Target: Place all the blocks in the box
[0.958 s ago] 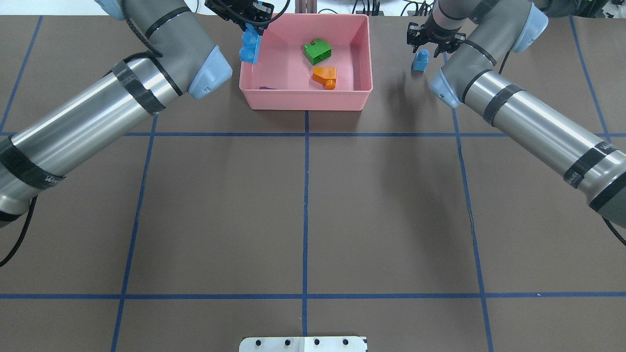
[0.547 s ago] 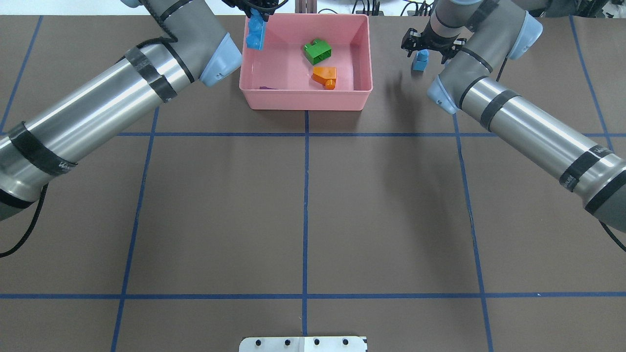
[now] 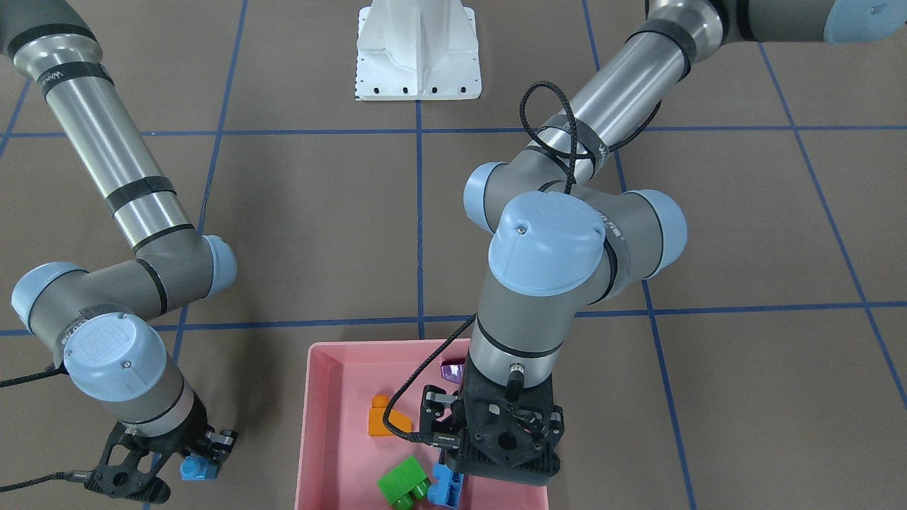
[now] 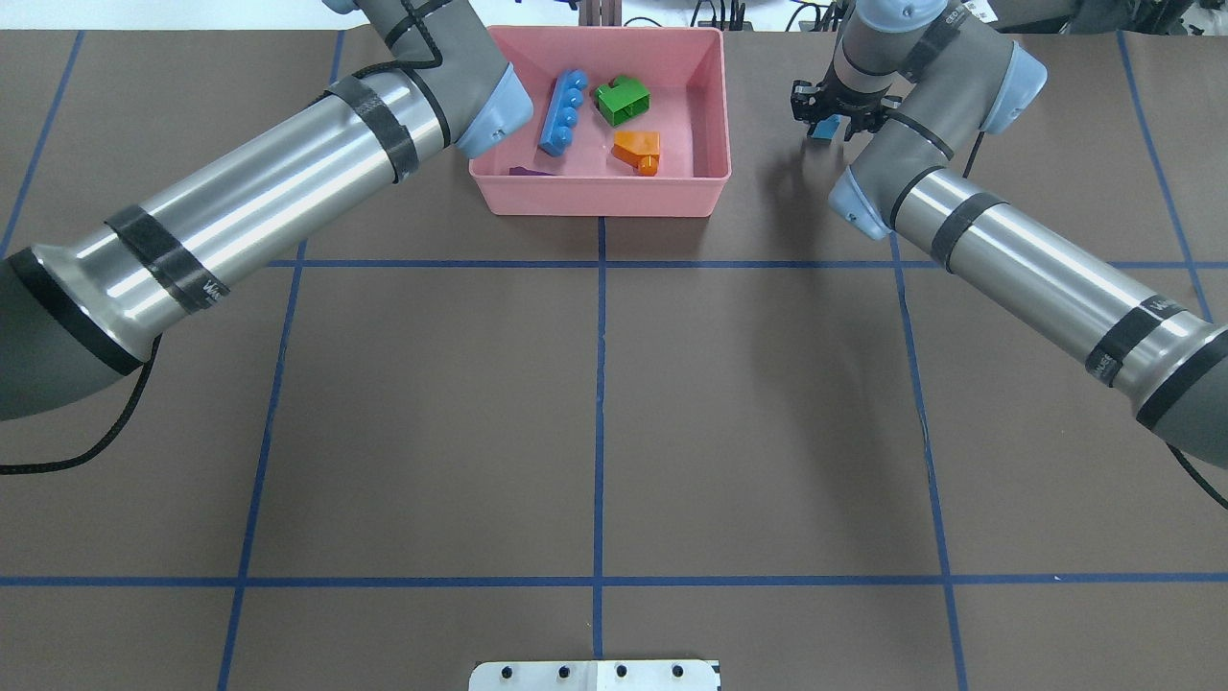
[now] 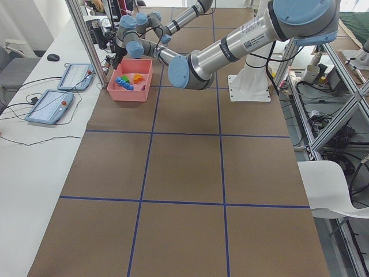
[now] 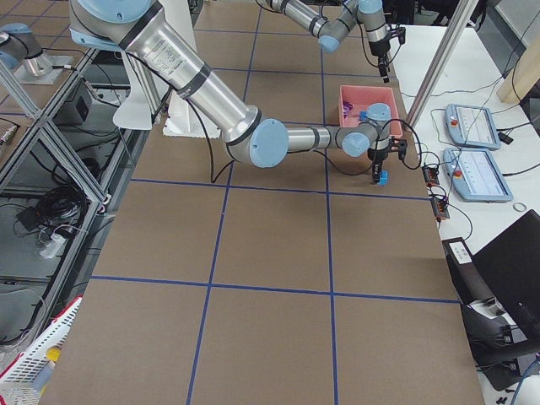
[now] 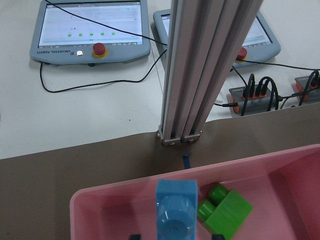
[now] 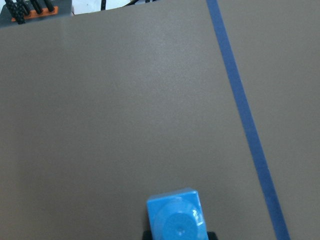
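The pink box stands at the table's far middle. In it are the long blue brick, the green brick, the orange brick and the purple brick. My left gripper hangs open over the box's far end, out of the overhead view. The long blue brick is below it, free of its fingers. The tiny blue brick stands on the table right of the box. My right gripper is open and low, with a finger on each side of it.
An aluminium post rises just behind the box, with teach pendants and cables on the white bench beyond. The white robot base is at the near edge. Blue tape lines cross the brown table.
My left gripper carried the long blue brick over the box's left wall and let it go, and it is now inside. My right gripper came down around the tiny blue brick.
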Robot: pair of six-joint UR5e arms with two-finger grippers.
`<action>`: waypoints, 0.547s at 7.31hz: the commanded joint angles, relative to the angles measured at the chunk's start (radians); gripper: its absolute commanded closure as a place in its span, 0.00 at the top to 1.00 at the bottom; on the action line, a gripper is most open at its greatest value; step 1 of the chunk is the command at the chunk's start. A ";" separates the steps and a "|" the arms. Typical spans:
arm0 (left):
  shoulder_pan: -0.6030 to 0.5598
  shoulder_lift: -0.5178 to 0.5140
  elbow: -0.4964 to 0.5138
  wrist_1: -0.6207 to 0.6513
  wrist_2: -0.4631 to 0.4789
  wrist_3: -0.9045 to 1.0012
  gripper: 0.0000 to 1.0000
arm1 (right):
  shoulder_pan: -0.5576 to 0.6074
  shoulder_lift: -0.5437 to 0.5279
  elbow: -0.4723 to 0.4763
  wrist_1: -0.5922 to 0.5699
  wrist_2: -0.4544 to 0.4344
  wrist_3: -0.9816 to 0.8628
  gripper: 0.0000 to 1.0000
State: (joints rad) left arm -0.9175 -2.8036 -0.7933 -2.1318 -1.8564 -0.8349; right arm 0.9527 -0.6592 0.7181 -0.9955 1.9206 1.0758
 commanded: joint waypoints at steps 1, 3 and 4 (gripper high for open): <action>-0.030 0.007 -0.067 0.009 -0.041 0.000 1.00 | 0.003 0.013 0.000 0.000 -0.015 -0.001 0.00; -0.090 0.188 -0.259 0.010 -0.203 0.017 1.00 | 0.035 0.079 0.001 -0.011 -0.009 0.012 0.00; -0.121 0.357 -0.408 0.009 -0.239 0.064 1.00 | 0.041 0.126 0.001 -0.021 -0.006 0.033 0.00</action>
State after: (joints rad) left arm -0.9997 -2.6203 -1.0385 -2.1220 -2.0317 -0.8108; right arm 0.9804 -0.5860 0.7187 -1.0056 1.9103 1.0890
